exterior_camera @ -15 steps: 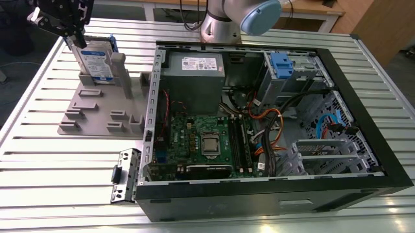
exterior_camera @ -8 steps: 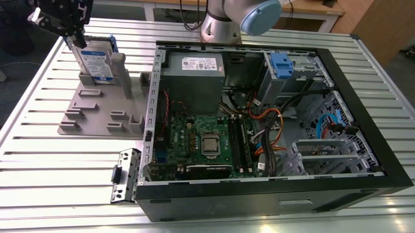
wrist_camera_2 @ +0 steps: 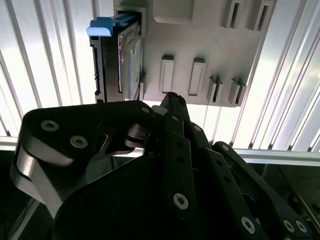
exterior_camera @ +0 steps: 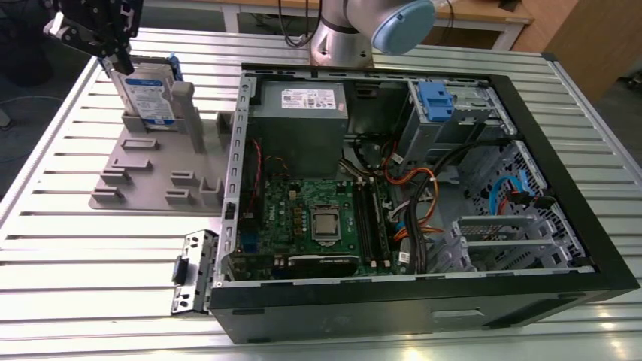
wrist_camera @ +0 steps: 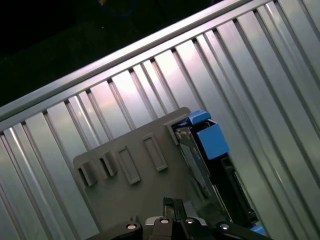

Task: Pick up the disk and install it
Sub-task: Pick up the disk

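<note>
Disk [exterior_camera: 149,90] and gripper [exterior_camera: 122,66] are near each other but not joined: the fingers [wrist_camera_2: 172,100] look pressed together with nothing between them, and their tips hang close to the disk's upper end without gripping it. In both wrist views the closed tips [wrist_camera: 172,203] point down at the grey holder [exterior_camera: 140,177], a little to one side of the slot that carries the disk. The disk stands upright on its edge in that slot, label outward, with a blue side rail [wrist_camera_2: 107,26] along its narrow side. The holder lies flat on the ribbed metal table [exterior_camera: 60,248], at the exterior view's left. Just beside the holder, toward the exterior view's right, an open computer case [exterior_camera: 422,301] lies on its side, showing a green circuit board [exterior_camera: 311,218], a grey box with a white sticker [exterior_camera: 299,113] and a metal cage with a blue tab [exterior_camera: 440,98]. The arm's base [exterior_camera: 346,34] stands behind the case.
</note>
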### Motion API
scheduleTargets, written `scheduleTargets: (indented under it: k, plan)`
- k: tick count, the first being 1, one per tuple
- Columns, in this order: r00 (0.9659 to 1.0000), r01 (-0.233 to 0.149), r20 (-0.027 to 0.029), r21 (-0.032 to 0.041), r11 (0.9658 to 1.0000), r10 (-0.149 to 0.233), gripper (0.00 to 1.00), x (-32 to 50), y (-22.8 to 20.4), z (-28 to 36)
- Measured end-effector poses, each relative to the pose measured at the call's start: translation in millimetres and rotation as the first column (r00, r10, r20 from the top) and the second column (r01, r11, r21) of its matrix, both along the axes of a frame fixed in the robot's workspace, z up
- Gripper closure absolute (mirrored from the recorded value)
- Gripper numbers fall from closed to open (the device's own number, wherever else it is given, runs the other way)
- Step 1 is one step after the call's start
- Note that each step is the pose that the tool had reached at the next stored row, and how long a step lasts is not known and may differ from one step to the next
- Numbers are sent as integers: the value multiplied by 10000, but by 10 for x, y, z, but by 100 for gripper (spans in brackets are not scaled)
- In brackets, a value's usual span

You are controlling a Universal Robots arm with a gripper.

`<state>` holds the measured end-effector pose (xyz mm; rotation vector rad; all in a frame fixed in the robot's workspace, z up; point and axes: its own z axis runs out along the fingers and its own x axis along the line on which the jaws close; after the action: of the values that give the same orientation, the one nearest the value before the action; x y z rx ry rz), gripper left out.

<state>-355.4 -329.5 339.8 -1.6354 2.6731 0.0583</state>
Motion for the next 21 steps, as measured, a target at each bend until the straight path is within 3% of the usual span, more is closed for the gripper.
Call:
scheduleTargets:
  k: [21]
  plan:
    - [9965, -841, 0, 0, 9965, 841, 90, 0, 0, 0]
